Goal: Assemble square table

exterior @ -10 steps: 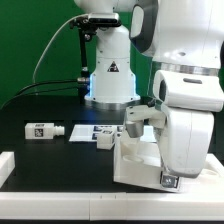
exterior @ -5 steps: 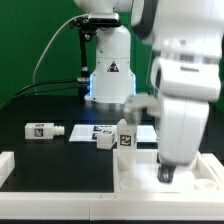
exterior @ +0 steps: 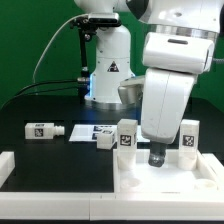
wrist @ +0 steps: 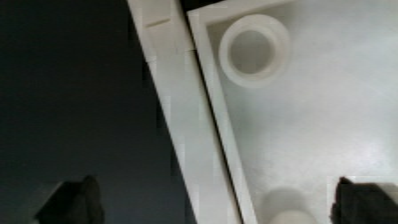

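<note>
At the lower left of the exterior view a plain white bar (exterior: 6, 163) lies on the black table (exterior: 50, 165). Right of it and higher in the frame, a leg (exterior: 45, 130) lies on its side, tag toward the camera. Next comes the marker board (exterior: 88, 131), flat on the table, with a small white block (exterior: 104, 141) at the middle of its near edge. Behind these, at upper centre, stands the arm's white base (exterior: 110, 75). Further right an upright leg (exterior: 127, 134) stands at the back rim of the square tabletop (exterior: 135, 178), which fills the lower right of the frame, rim up; whether the two touch I cannot tell. The gripper (exterior: 157, 157) points down over the tabletop's inside, between that leg and another tagged leg (exterior: 190, 138) near the frame's right edge. The wrist view shows the dark fingertips (wrist: 75, 200) spread wide with nothing held between them, over the tabletop's raised rim (wrist: 187, 120) and near a round hole (wrist: 253, 47) in its surface
</note>
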